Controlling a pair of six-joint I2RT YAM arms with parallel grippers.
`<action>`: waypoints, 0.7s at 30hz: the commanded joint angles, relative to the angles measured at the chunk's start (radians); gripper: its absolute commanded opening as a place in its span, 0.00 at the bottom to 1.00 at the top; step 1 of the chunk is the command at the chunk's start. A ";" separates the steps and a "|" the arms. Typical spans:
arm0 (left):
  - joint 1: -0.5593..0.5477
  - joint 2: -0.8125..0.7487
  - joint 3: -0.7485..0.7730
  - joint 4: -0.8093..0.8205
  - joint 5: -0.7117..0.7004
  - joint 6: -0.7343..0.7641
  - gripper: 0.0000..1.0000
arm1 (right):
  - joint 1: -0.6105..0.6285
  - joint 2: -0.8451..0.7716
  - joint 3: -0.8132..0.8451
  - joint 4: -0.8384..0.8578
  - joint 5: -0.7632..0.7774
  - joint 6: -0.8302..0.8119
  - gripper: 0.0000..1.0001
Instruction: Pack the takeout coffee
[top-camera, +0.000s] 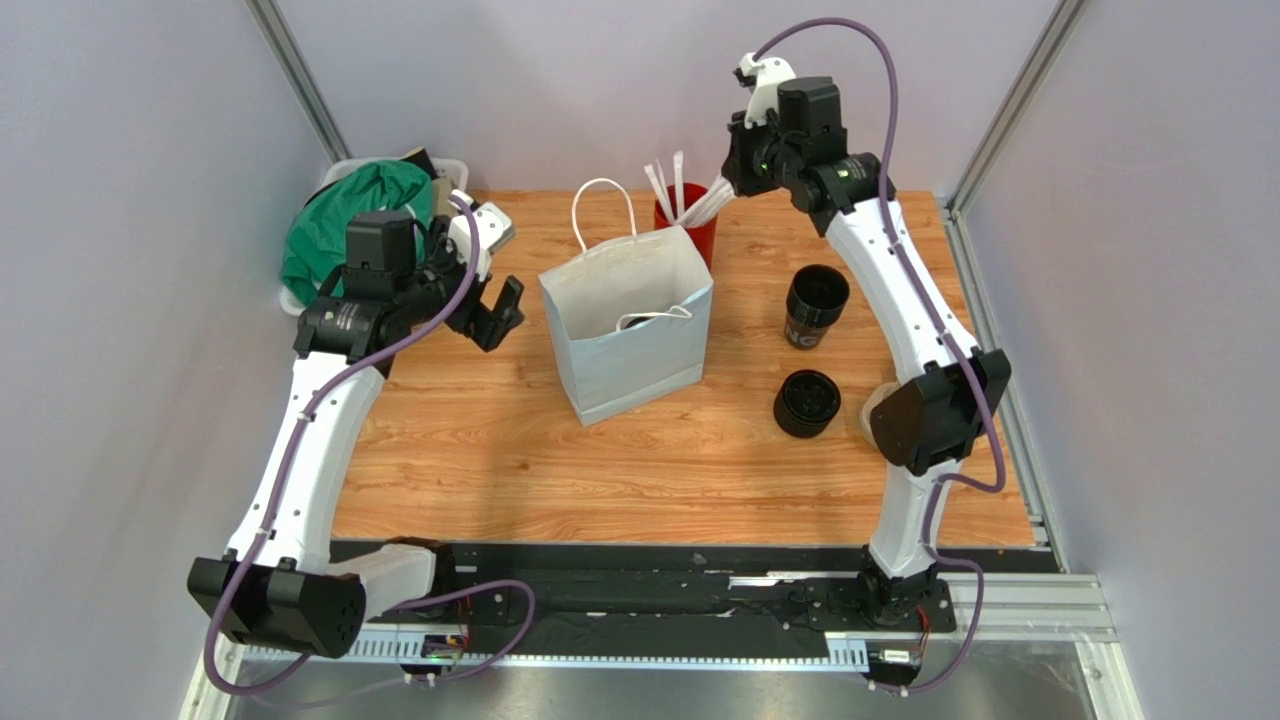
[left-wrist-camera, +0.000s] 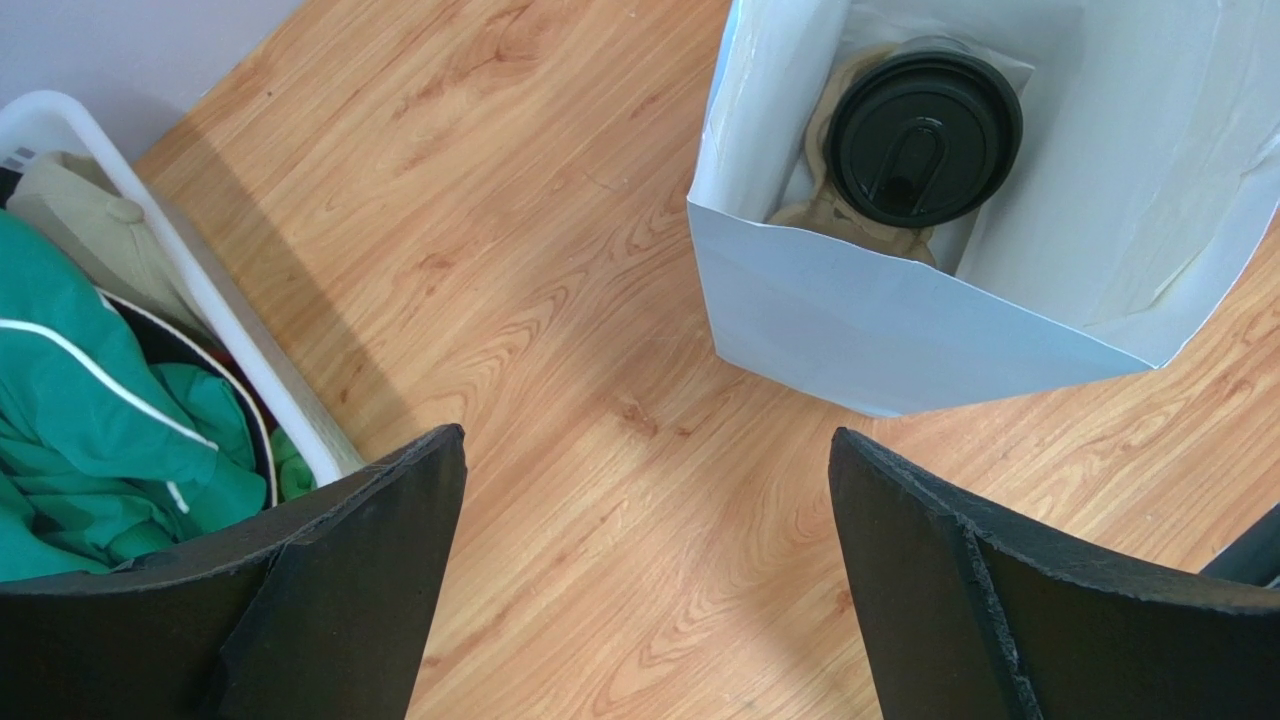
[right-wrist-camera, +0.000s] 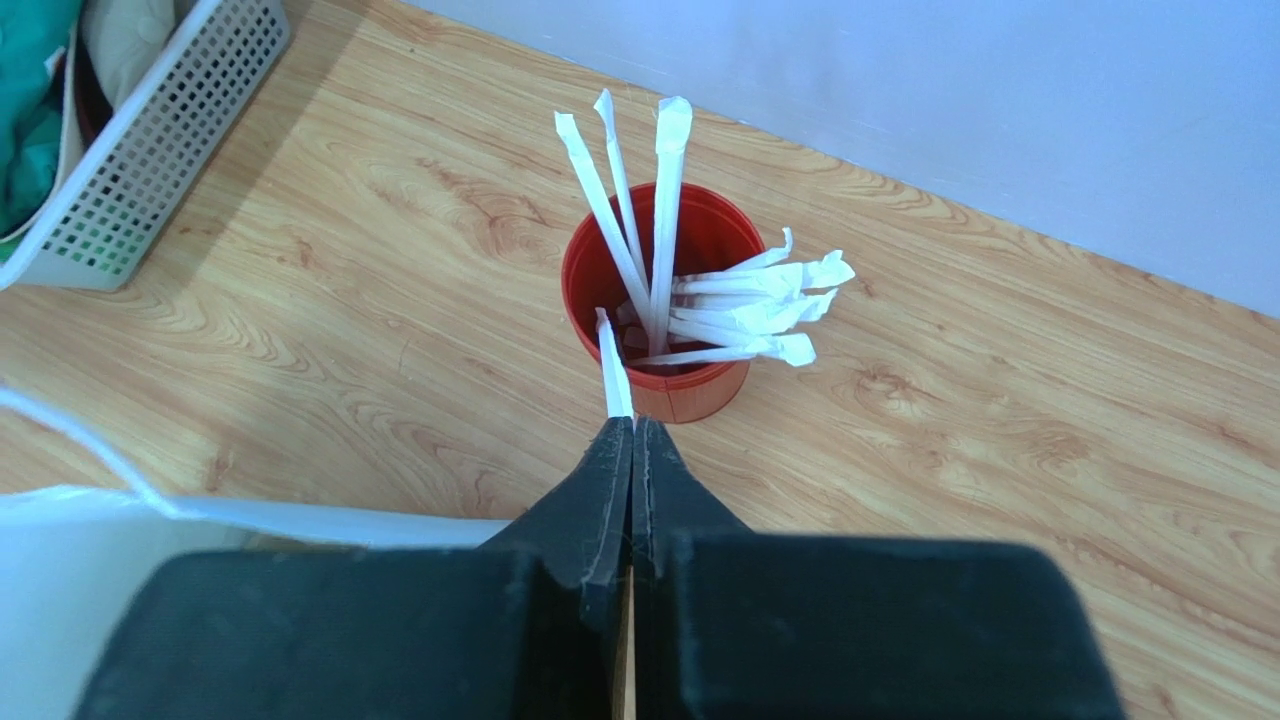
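We count three black lidded cups (top-camera: 816, 305), two on the table (top-camera: 451, 450) apart from the right fingers (right-wrist-camera: 601, 495), one ahead of the left fingers (left-wrist-camera: 376, 570), one white bag (top-camera: 631, 330), one red cup (right-wrist-camera: 661, 390), one basket (right-wrist-camera: 150, 150), straws (right-wrist-camera: 669, 195) too bunched to count.

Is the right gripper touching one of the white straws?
Touching. The right wrist view shows the right gripper shut on one white straw, which ends between its closed jaws.

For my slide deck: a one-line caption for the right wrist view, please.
Right gripper pinching one white straw at the red cup of straws.
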 joint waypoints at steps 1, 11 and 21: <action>0.004 -0.021 -0.016 0.042 0.023 -0.013 0.99 | 0.007 -0.134 0.054 -0.037 -0.017 -0.038 0.00; 0.004 -0.036 -0.021 0.049 0.023 -0.022 0.99 | 0.022 -0.350 -0.050 -0.061 -0.045 -0.074 0.00; 0.004 -0.055 -0.038 0.079 -0.069 -0.036 0.99 | 0.172 -0.513 -0.116 -0.101 0.087 -0.161 0.00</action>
